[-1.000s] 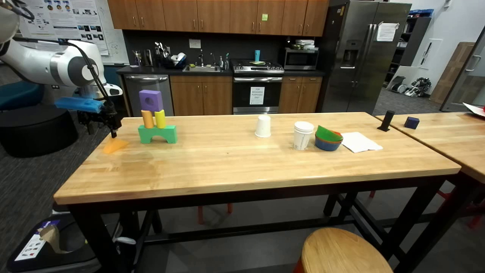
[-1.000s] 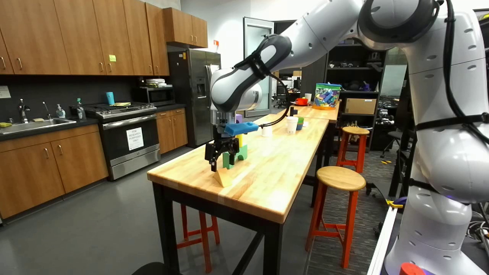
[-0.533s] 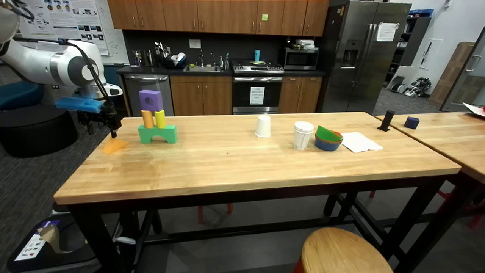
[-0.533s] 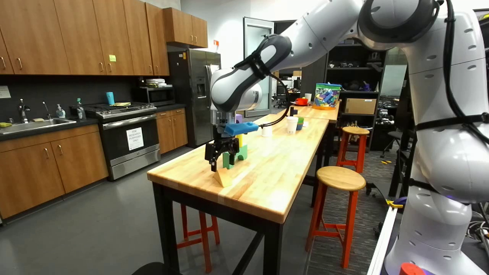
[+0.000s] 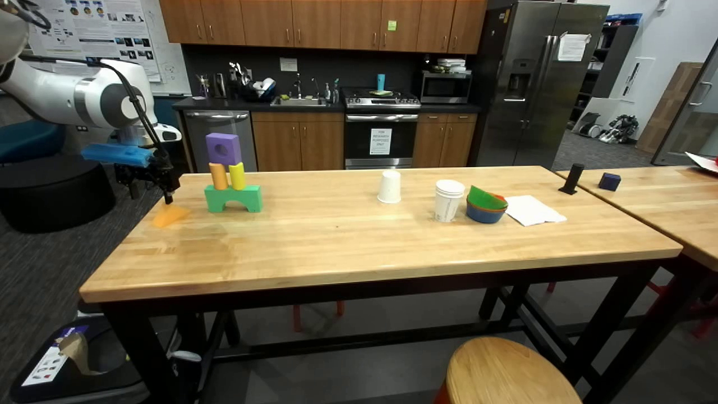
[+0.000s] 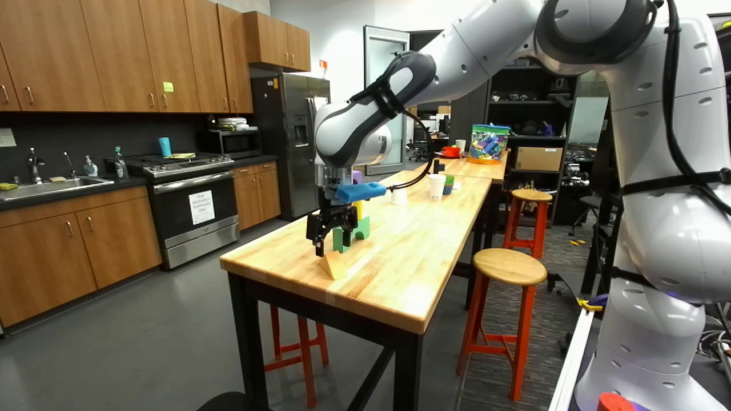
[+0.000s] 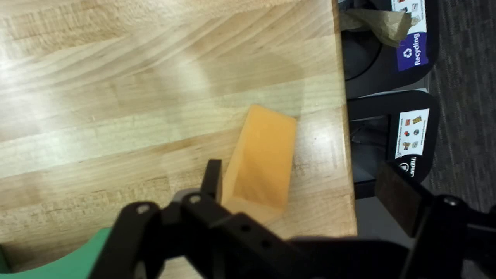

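An orange triangular block [image 5: 170, 215] lies near the table's short end. In the wrist view this orange block [image 7: 267, 155] appears between the finger lines, much closer to the left finger, and nothing is clamped. My gripper [image 6: 333, 246] hangs above the block in both exterior views, jaws wide apart; contact with the block cannot be told. Beside it stands a green arch [image 5: 216, 197] bearing an orange cylinder [image 5: 219, 177] and a yellow cylinder [image 5: 238, 177]. A purple block [image 5: 216, 141] with a hole rests on top of both. Only part of the green arch [image 7: 77, 259] shows in the wrist view.
An upturned white cup [image 5: 389, 187], stacked white cups [image 5: 447, 202], nested bowls [image 5: 483, 215] and white paper [image 5: 533, 210] are farther along the table [image 5: 314, 247]. Past the table edge, a recycling bin [image 7: 358, 87] and a landfill bin [image 7: 422, 162] sit below. Stools [image 6: 508, 265] stand alongside.
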